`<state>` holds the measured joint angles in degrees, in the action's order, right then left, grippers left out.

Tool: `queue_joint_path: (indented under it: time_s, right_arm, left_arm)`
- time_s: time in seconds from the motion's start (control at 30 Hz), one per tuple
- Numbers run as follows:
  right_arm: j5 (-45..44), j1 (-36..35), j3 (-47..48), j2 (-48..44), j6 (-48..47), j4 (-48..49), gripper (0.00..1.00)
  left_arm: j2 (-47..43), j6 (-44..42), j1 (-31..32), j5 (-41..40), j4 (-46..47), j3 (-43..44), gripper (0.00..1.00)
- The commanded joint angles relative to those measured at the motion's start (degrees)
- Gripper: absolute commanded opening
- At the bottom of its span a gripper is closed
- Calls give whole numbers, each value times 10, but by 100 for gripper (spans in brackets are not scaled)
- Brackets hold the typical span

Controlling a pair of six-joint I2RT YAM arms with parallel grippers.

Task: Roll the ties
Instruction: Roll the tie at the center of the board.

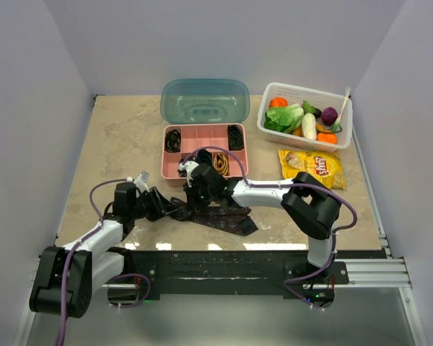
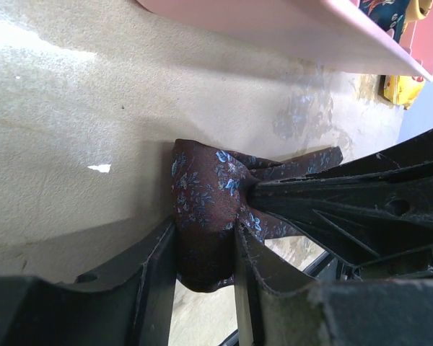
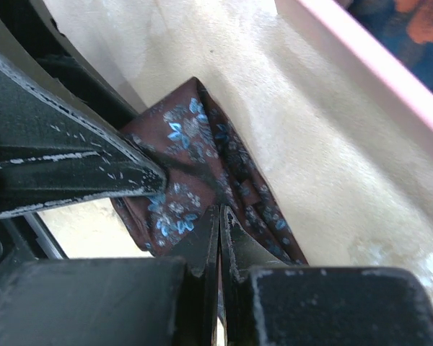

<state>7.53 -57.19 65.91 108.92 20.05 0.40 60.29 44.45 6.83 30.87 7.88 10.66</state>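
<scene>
The tie [image 2: 202, 216] is dark maroon-brown, strewn with small pale-blue flower sprigs. The desk [image 1: 123, 144] is beige with faint marbled mottling. The box [image 1: 202, 135] is pink and its lid [image 1: 205, 101] translucent teal — inside lie a black coil [image 1: 172, 139] and a gold coil [image 1: 221, 164]. The basket [image 1: 307, 90] is white, the chip bag [image 1: 314, 167] yellow with red, the cable [image 1: 92, 196] purple.
</scene>
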Motion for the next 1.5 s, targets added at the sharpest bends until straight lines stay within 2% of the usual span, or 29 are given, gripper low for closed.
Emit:
queue_joint_path:
  time_s: [0.0,0.17,0.57,0.9,1.2,1.47]
  right_arm:
    - [-17,-1,20,-40,-8,-39,0]
    - [-19,-1,19,-50,-11,-44,0]
    - [-9,-1,31,-37,-19,-44,0]
    - [-5,-1,73,8,-19,-44,0]
    - [8,-3,88,30,-12,-37,0]
    - [-38,-1,83,-21,-16,-63,0]
  left_arm:
    - [-14,5,-2,2,28,19,27]
    - [-10,-5,-2,-5,17,31,19]
    - [-23,-52,4,-49,-64,75,9]
    - [-3,-74,86,-150,-139,147,8]
    - [-10,-73,104,-163,-155,170,7]
    - [-6,-81,107,-188,-182,192,6]
